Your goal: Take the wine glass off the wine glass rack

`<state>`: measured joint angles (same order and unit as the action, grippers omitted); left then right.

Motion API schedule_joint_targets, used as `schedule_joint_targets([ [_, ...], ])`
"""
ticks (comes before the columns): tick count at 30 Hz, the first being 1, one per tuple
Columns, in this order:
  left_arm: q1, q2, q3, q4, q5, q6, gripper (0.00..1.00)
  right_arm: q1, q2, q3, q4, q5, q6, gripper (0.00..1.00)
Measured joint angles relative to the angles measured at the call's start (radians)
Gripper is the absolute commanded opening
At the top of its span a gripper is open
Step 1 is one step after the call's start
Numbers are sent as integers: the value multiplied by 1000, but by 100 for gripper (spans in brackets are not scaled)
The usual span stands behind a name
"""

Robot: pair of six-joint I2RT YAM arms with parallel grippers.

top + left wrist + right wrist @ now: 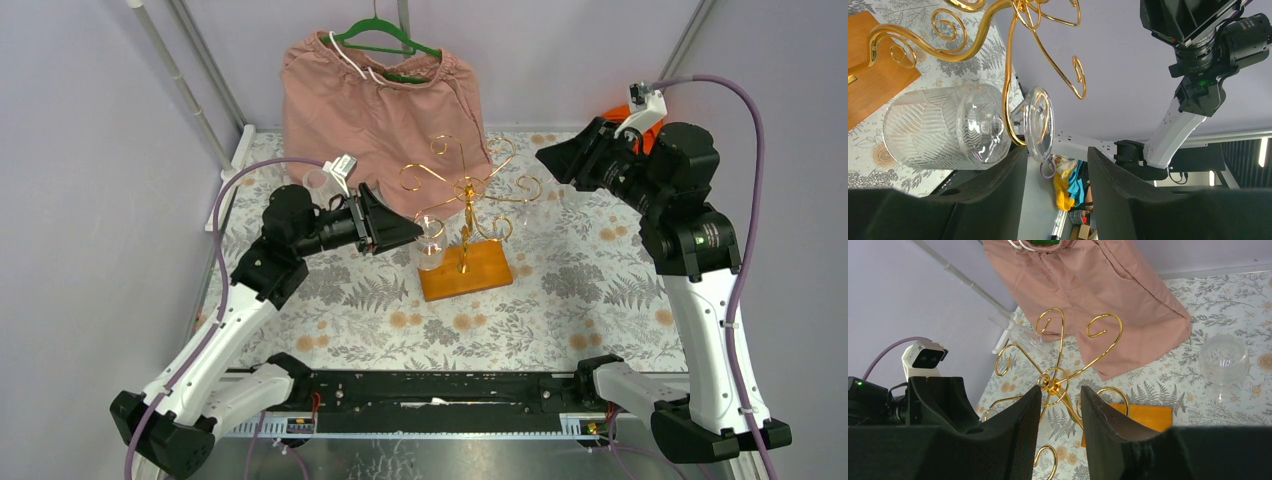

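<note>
The gold wine glass rack (467, 190) stands in its orange-brown wooden base (466, 271) mid-table. A clear patterned wine glass (430, 246) hangs upside down from a left scroll arm. In the left wrist view its bowl (943, 127) and foot (1039, 122) lie either side of the gold arm (1009, 80). My left gripper (408, 232) is open, its tips (1055, 155) just short of the glass foot, gripping nothing. My right gripper (548, 158) is open and empty, raised right of the rack and looking down on the rack top (1053, 383).
Pink shorts (375, 100) hang on a green hanger (385, 40) behind the rack. A second clear glass (1224, 360) stands on the fern-print cloth right of the rack. Another clear cup (318, 181) sits behind the left arm. Frame poles stand at the back left.
</note>
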<state>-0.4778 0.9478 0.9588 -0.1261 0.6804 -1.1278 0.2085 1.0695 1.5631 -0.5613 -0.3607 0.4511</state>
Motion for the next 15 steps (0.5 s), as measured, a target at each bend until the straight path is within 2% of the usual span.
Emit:
schedule_joint_targets([
  [7,-7,2,2,0,-8,0,49,0,-10,-14,13,0,3,40],
  [11,-7,6,2,-1,-13,1,39,0,-18,-23,33,-1,10,39],
  [15,-10,16,3,-1,-16,0,37,0,-24,-42,53,-4,22,39],
])
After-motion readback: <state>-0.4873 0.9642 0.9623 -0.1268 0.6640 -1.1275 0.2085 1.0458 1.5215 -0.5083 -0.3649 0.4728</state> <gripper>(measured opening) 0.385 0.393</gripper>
